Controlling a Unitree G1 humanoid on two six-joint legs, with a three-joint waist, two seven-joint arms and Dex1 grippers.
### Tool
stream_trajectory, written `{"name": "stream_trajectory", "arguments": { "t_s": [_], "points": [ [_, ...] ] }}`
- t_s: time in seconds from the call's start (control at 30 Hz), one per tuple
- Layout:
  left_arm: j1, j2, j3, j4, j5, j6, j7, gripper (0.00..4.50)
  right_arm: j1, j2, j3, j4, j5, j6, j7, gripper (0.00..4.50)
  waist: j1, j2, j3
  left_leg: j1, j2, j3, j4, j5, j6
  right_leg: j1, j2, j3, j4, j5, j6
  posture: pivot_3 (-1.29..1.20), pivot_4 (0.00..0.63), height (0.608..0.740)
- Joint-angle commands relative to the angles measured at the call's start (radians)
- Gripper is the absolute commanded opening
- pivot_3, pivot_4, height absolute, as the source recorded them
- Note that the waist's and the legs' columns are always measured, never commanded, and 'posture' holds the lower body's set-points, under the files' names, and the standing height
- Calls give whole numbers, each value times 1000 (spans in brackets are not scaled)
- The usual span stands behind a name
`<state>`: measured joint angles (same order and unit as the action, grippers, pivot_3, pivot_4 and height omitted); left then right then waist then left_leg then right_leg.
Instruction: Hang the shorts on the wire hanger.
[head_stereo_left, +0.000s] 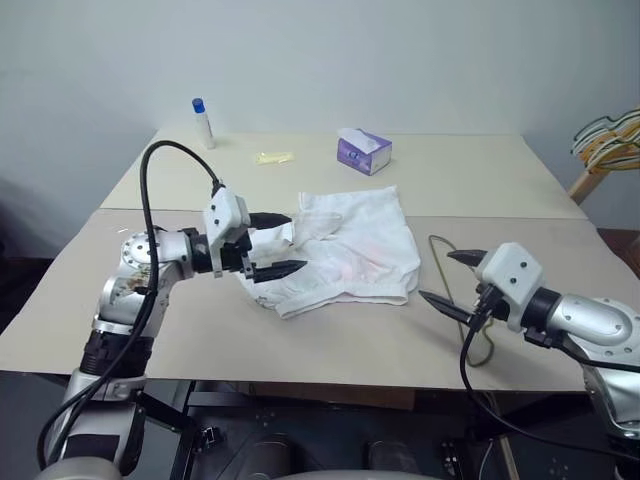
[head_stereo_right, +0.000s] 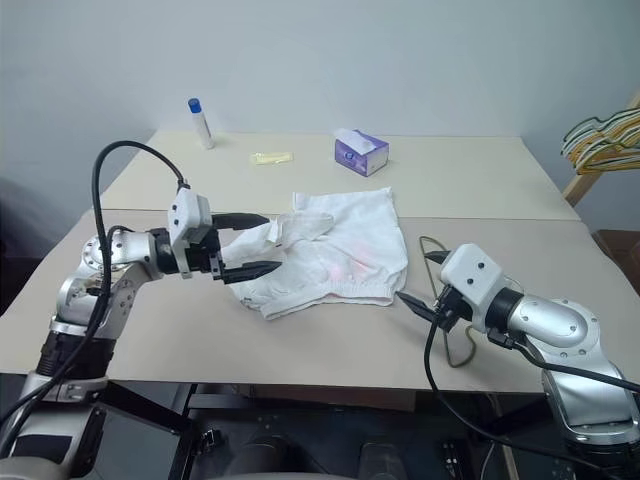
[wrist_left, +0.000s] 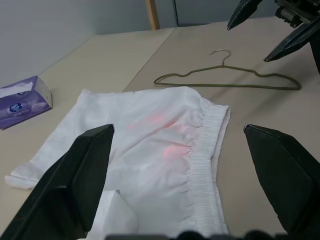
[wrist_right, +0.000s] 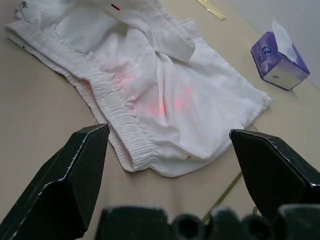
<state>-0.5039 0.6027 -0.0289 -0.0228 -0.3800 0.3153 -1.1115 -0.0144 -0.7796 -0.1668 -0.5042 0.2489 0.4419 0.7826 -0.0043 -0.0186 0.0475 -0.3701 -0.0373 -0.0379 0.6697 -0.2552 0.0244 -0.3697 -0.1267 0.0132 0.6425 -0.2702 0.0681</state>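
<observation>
The white shorts (head_stereo_left: 355, 250) lie crumpled in the middle of the table, their gathered waistband (wrist_right: 107, 100) along the near side with a faint pink tint beside it. My left gripper (head_stereo_left: 297, 242) is open over their left edge, one finger on each side of a fold, holding nothing. The thin grey-olive wire hanger (wrist_left: 225, 80) rests flat on the table just right of the shorts. My right gripper (head_stereo_left: 437, 276) is open and empty, just above the hanger wire (head_stereo_right: 440, 300) and a short way from the shorts' right edge.
A purple tissue box (head_stereo_left: 364, 152), a white bottle with a blue cap (head_stereo_left: 203, 123) and a small yellow strip (head_stereo_left: 274, 157) sit at the back of the table (head_stereo_left: 500, 180). Striped hangers (head_stereo_left: 610, 140) hang beyond its right edge.
</observation>
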Motion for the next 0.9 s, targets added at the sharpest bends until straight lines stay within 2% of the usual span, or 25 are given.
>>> {"name": "stream_trajectory", "arguments": {
  "t_s": [0.03,0.27,0.33,0.47,0.6,0.8,0.9],
  "points": [
    [-16,6,28,-21,-30,1,-2,4500,-6,-4,-11,-31,6,-19,-5,4472,0,0,0,0,0,0,0,0,0,0,0,0,0,0,0,-16,4,740],
    [-17,20,21,-24,-30,5,-19,4500,-39,-11,67,-18,-50,-39,-10,4472,-1,0,0,0,0,0,0,0,0,0,0,0,0,0,0,-13,0,740],
    [-19,19,20,-23,-32,3,-21,4500,-66,-19,129,-1,-105,-54,-11,4472,-3,0,0,0,0,0,0,0,0,0,0,0,0,0,0,-20,0,740],
    [-10,15,22,-34,-42,5,-25,4500,-166,-36,328,75,-316,-106,-29,4472,-10,0,0,0,0,1,0,0,0,0,0,0,0,0,0,-41,0,740],
    [-2,11,17,-29,-45,7,-35,4500,-325,76,545,195,-481,-80,-43,4472,-25,0,0,0,0,1,0,0,0,-2,1,1,1,0,0,-55,0,740],
    [-28,-3,6,-10,-41,5,-48,4500,-524,270,743,503,-645,-118,-69,4472,-41,-2,-1,0,0,1,0,1,-1,-2,1,1,1,1,-1,-58,0,740],
    [-31,-8,6,-13,-40,6,-45,4500,-619,339,804,695,-713,-150,-90,3885,-46,-3,-2,0,0,0,0,1,-2,-3,2,1,2,1,-1,-46,0,740]
  ]
}}
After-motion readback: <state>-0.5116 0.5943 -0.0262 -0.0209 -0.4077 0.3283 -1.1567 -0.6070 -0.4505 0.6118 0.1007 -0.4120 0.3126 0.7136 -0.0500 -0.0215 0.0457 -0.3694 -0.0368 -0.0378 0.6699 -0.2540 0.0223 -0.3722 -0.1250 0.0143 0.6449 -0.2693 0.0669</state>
